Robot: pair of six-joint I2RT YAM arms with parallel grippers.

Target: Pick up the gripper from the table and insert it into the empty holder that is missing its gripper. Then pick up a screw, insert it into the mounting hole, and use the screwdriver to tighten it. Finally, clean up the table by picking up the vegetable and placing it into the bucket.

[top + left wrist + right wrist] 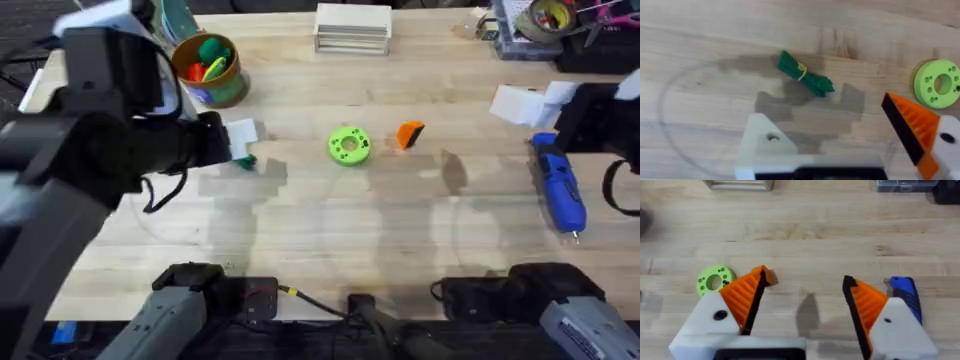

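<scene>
The small orange gripper (410, 133) lies loose on the table (330, 230), just right of centre; it also shows as an orange wedge (768, 276) behind my right gripper's finger. My left gripper (822, 110) is open and hovers over the dark-green vegetable (805, 77). One side of it is the bare white holder (765, 142) with a mounting hole, and the other finger carries an orange tip (912, 127). My right gripper (805, 277) is open, both orange tips in place. The blue screwdriver (558, 185) lies at the right, close by it.
A bright green disc with holes (349, 144) sits between the vegetable (245, 160) and the loose gripper. A bucket (210, 68) holding toys stands at the back left. At the back are a white box (352, 28) and a parts case with tape (540, 25).
</scene>
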